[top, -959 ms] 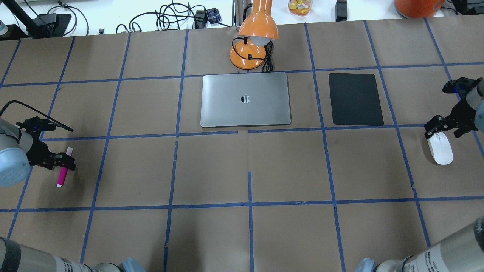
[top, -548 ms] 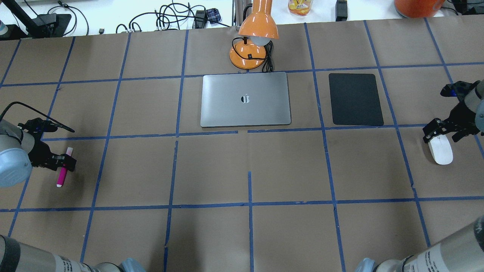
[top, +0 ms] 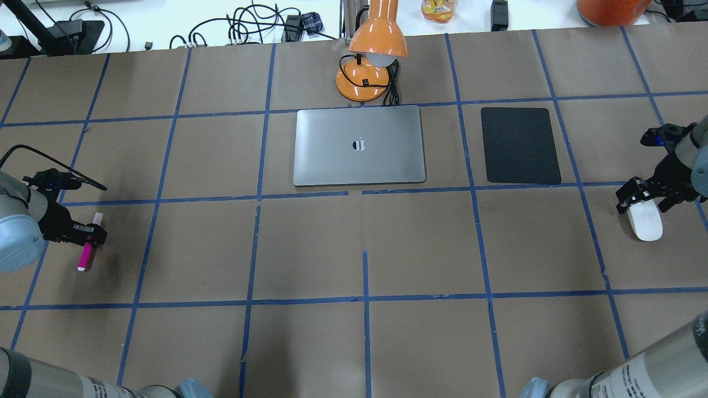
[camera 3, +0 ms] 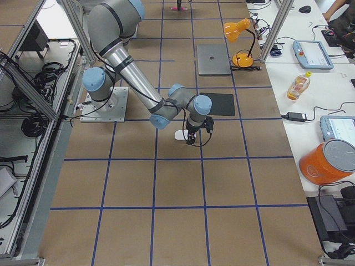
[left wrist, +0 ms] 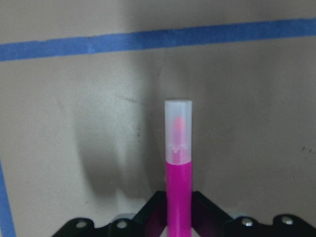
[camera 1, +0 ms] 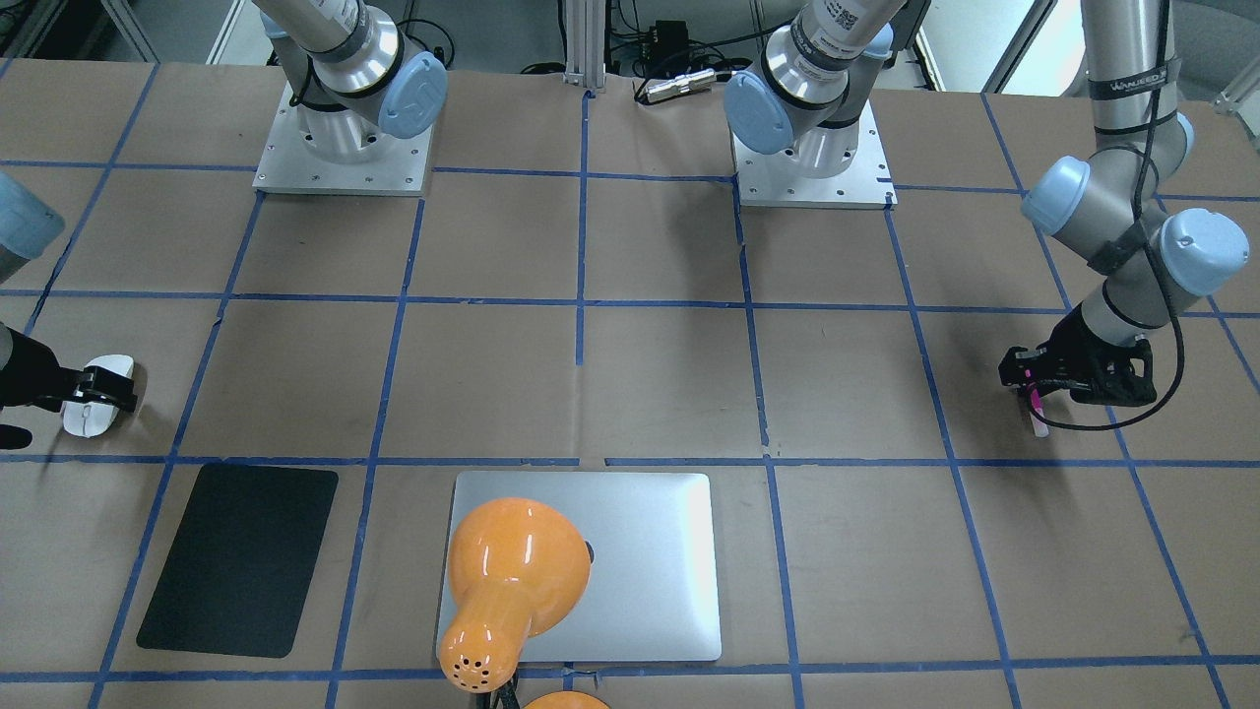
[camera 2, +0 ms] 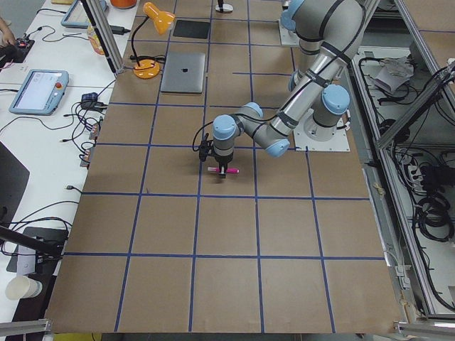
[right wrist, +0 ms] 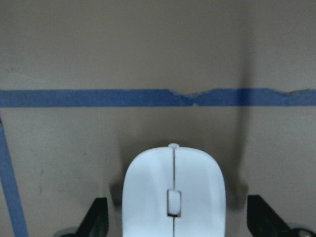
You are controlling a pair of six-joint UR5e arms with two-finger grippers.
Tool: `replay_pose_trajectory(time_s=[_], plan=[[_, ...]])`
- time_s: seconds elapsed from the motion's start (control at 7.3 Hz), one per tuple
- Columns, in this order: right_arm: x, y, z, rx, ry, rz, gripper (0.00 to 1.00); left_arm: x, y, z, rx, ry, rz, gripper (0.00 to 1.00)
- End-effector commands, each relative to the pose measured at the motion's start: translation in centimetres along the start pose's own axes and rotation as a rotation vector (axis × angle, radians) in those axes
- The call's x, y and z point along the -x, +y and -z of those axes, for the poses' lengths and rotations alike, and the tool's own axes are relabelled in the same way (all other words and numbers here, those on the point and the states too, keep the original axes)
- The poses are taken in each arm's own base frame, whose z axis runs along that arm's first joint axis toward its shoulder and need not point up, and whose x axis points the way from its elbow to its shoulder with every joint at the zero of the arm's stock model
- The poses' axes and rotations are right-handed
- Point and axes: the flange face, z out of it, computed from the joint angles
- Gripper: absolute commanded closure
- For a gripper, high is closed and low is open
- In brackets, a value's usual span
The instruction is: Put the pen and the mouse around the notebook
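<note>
Tabletop [top: 310,249] mouse [right wrist: 174,197], slit clearest wrist-side

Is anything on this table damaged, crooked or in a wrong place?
Nothing looks spilled or broken. Only the blue tape line just on the robot's side of the notebook has a small gap and a step.

The pen [top: 86,255], magenta with a pale translucent cap, is pinched across its body by the left claw [top: 93,236]. It is at the left end of the tabletop [top: 420,243], lying roughly level with its cap end toward the far side.

The mouse [top: 646,224], white, smooth and oval with a thin scroll slit, sits belly-down at the right end. The spread fingers of the right claw [top: 644,202] stand on either side of it, clear of its flanks.

The notebook [top: 359,163], silver-grey with rounded corners, lies closed and flat at the far middle, logo up, well apart from both.
</note>
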Motion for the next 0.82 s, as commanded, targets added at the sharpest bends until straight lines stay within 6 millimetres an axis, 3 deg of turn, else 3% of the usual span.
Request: replay_pose_trajectory(time_s=[0.0,0.41,0.55,0.68], plan=[[0.0,0.1,-0.2,0.009,0.002,0.0,0.0,-1.2,-1.0,2.4,-0.04,-0.026,0.096,1.0],[0.1,0.0,0.0,0.006,0.005,0.0,0.02,-14.5,-4.5,5.8,-0.03,-0.007,0.444,1.0],[0.1,0.1,0.2,0.006,0.007,-0.002,0.03,-19.4,-5.3,6.1,-0.035,0.002,0.527,1.0],[0.1,0.1,0.3,0.003,0.009,-0.002,0.06,-26.0,-5.9,5.9,-0.035,0.009,0.656,1.0]])
